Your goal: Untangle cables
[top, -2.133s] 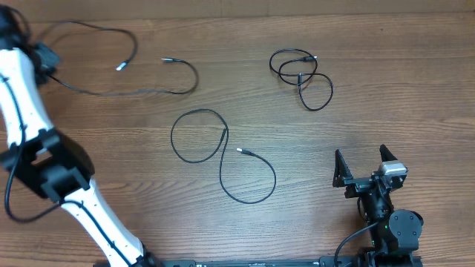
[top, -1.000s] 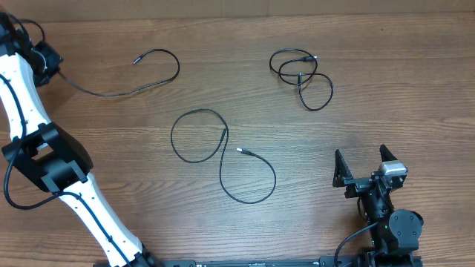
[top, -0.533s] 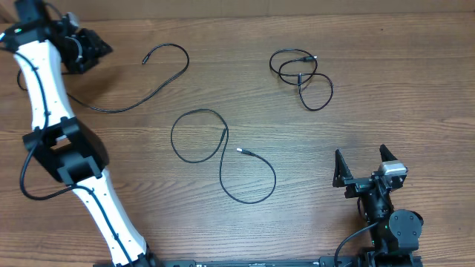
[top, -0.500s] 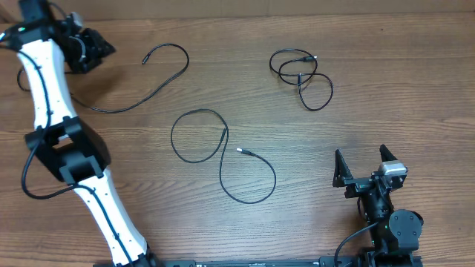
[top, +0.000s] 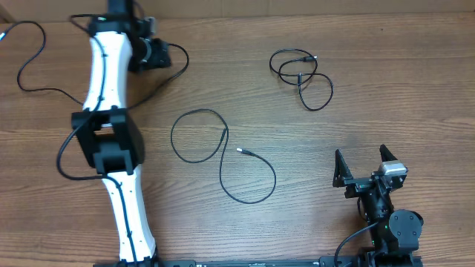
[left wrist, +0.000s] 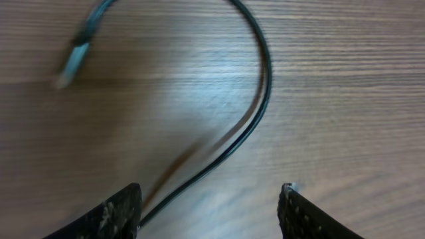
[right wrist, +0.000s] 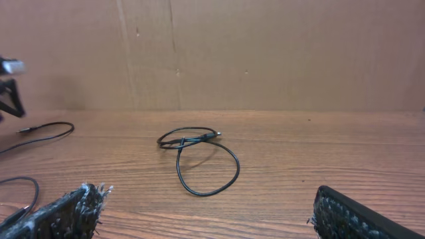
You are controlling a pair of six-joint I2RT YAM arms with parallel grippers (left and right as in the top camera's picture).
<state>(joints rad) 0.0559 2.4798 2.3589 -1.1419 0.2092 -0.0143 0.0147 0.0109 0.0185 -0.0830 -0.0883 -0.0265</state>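
Wood-grain table (top: 404,111), brown cardboard wall (right wrist: 265,53) behind

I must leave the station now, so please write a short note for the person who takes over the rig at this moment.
Left gripper: open, low over the far-left cable, which lies loose below it, not held.
Right gripper: open, parked at the near right, holding nothing.
Done: the far-left cable and the middle cable each lie apart from the others.
Left: the tangled bundle at the far right, its loops crossing, is to be separated.
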